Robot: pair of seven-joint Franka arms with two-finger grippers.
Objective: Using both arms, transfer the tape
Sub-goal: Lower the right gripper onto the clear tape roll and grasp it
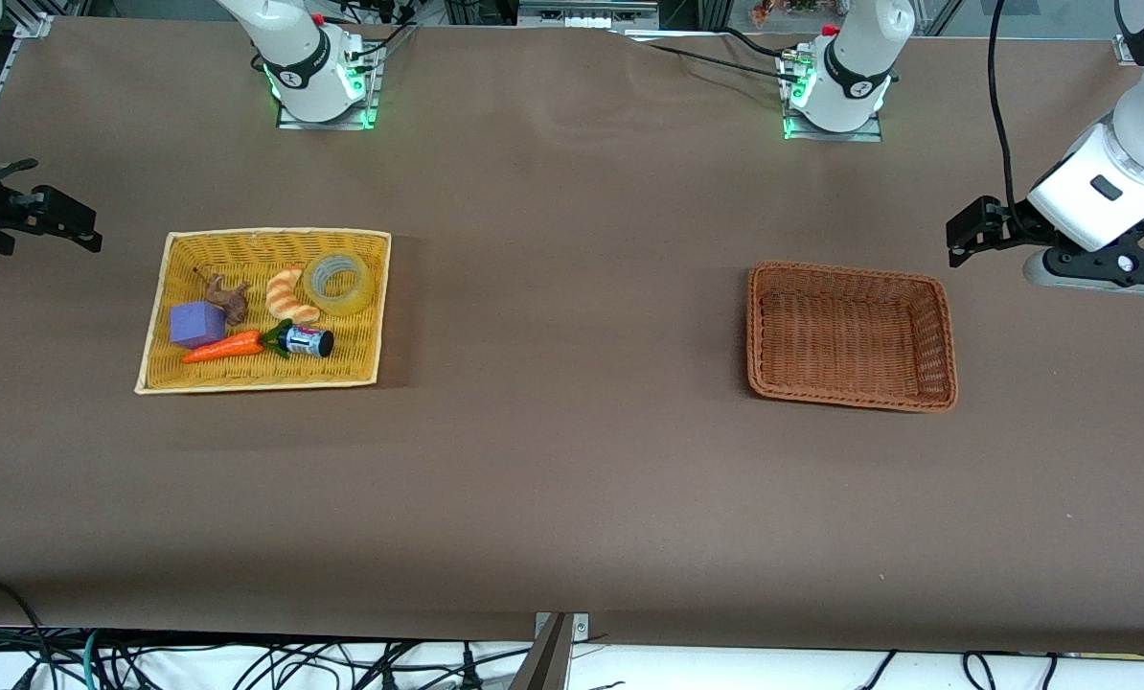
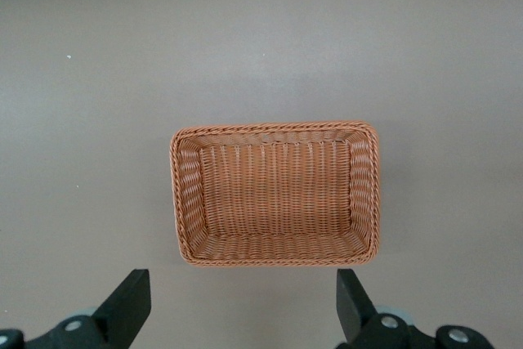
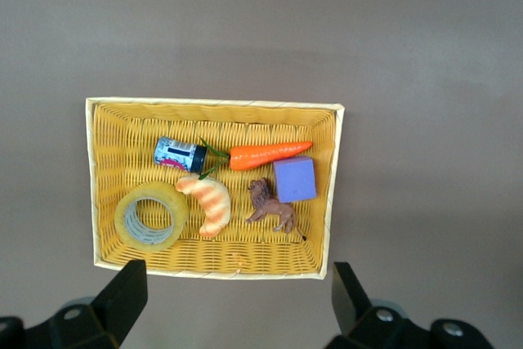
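Translucent yellowish tape (image 1: 341,283), light, stiff and slick, lies flat at 2 o'clock in the yellow basket (image 1: 165,287), best pinched across its wall through the core; right gripper (image 3: 233,300) and left gripper (image 2: 243,308) hang wide, empty.

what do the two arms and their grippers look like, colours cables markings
Both arms are glossy white with black joint bands and green-lit bases, black cables trailing by them. The left gripper and right gripper are matte black, two-fingered; silver screws show near the fingers.
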